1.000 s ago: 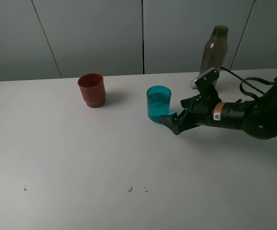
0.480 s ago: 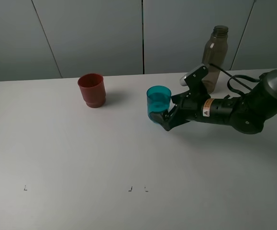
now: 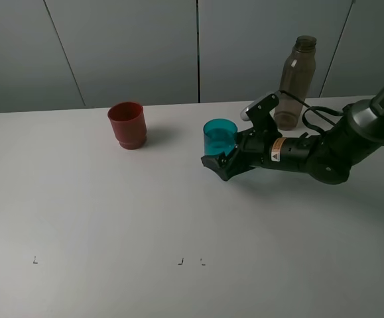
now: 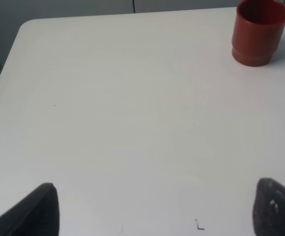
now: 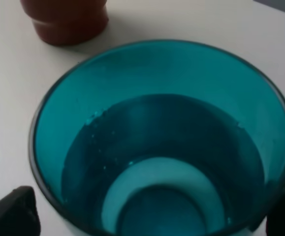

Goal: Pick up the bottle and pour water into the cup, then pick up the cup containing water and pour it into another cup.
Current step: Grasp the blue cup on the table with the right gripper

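Note:
The teal see-through cup [image 3: 219,134] stands on the white table [image 3: 112,218] at centre right and holds water, as the right wrist view [image 5: 162,147] shows. My right gripper [image 3: 221,156] is open with one finger on each side of the cup's lower part; its fingertips [image 5: 14,214] sit right by the cup's wall. The red cup [image 3: 127,124] stands to the left and also shows in the left wrist view [image 4: 258,32] and the right wrist view [image 5: 63,19]. The grey-brown bottle [image 3: 294,79] stands upright behind the right arm. My left gripper [image 4: 157,211] is open and empty over bare table.
A black cable [image 3: 324,112] loops off the right arm near the bottle's base. Small dark marks [image 3: 180,262] lie on the table's front part. The table's back edge [image 3: 59,111] meets a grey wall.
My right gripper has slid left along the table until its fingers flank the teal cup. The bottle, both cups and the left gripper have not moved.

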Robot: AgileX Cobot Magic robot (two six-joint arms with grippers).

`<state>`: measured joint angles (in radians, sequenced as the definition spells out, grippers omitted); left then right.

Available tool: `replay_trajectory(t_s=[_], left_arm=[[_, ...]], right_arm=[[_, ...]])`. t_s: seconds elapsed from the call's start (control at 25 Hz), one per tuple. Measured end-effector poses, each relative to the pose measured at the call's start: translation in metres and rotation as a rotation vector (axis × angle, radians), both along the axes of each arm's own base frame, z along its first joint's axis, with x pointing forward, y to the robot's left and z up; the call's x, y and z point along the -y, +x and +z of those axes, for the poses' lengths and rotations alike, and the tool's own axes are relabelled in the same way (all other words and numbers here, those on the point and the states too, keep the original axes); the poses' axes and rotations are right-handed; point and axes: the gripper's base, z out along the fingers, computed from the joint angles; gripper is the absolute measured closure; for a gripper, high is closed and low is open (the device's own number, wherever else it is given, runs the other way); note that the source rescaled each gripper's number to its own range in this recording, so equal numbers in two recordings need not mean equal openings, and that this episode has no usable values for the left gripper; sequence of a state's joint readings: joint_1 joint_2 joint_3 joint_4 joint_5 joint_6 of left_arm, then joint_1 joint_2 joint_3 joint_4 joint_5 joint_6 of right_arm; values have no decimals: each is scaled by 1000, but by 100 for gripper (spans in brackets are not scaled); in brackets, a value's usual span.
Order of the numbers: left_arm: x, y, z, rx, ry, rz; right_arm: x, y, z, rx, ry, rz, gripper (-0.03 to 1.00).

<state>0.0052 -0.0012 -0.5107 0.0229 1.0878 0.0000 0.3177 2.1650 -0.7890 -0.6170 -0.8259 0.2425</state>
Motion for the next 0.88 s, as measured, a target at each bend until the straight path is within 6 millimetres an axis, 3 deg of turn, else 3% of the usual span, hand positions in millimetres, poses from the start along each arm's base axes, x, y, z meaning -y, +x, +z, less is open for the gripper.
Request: replay_trajectory(t_s=[0.88], left_arm=[[0, 0, 0, 0, 0, 0]], right_arm=[[-6, 16, 3, 46, 3, -14, -3]])
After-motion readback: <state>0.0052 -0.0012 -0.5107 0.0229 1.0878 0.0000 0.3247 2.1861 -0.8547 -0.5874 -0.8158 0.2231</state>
